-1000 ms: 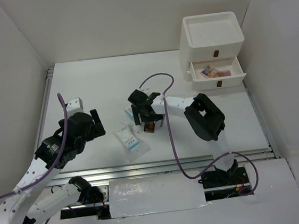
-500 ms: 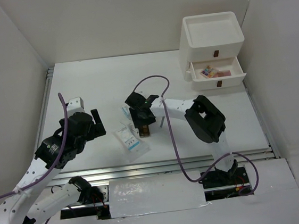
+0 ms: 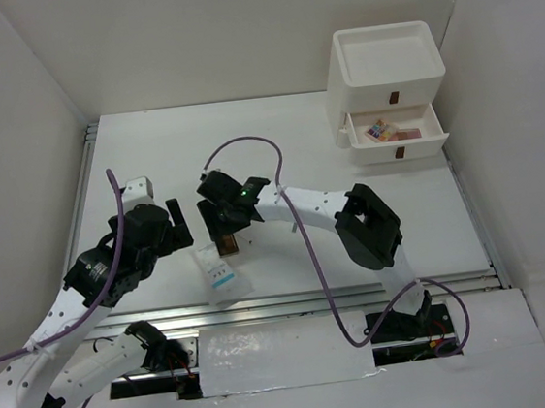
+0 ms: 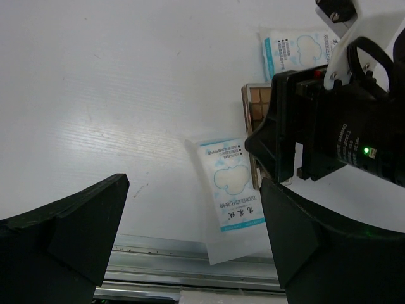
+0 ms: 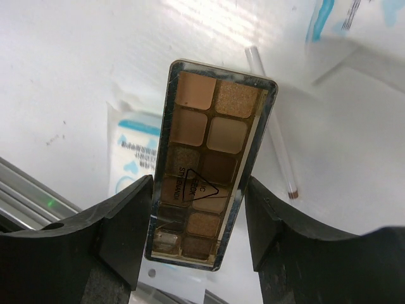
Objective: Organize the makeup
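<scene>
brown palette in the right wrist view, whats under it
A sachet pokes out past the palette's left edge; how far it runs beneath is covered. The pencil runs partly under the palette's upper right corner.

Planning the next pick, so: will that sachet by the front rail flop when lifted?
The sachet looks like thin sealed film, so it would probably flop and weigh little. It lies flat on the table, so a pinch may just slide it rather than lift it.
</scene>
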Tool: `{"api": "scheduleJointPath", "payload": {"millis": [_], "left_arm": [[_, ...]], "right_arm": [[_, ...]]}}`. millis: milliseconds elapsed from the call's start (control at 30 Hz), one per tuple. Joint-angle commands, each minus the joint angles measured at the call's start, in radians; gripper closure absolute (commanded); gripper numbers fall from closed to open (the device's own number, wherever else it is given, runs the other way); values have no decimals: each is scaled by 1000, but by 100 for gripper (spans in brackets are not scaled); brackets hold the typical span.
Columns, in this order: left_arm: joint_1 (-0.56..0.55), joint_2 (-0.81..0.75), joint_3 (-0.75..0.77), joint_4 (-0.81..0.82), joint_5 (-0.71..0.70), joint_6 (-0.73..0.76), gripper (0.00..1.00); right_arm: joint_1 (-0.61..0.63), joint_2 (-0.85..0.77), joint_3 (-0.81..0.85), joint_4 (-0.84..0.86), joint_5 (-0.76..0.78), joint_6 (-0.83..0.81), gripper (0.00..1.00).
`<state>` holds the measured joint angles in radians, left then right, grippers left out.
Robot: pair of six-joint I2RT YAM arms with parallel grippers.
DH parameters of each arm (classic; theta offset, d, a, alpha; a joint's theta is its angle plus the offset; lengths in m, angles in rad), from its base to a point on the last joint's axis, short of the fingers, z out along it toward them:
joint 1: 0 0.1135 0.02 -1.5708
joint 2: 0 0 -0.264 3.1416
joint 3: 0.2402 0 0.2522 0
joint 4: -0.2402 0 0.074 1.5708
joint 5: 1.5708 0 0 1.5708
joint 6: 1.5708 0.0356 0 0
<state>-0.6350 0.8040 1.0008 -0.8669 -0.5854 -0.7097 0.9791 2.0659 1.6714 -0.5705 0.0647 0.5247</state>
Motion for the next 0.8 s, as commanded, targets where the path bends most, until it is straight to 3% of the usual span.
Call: {"api": "scheduleJointPath", "payload": {"millis": [0,133,333,433,667,767], "left_arm": [[5,4,12,23,-1,12,1],[6,11,12,22,-4,10,1],[9,17,15,23,-4,12,1],[9,14,13,22,-4,12,1],[11,-8,13,19,-10,10,1],[15,-14,13,22,-10,12,1]], "right_arm": [[-32,46,77,-8,17,-22,59],[-49,36,100,-26,49,-41,60],[-141,-128,44,-16,61,-54,60],[-253,-231,-48,3,52,-52,60],[-687,-489,-254,113,17,17,59],[-795,-585,-335,194,9,81,58]]}}
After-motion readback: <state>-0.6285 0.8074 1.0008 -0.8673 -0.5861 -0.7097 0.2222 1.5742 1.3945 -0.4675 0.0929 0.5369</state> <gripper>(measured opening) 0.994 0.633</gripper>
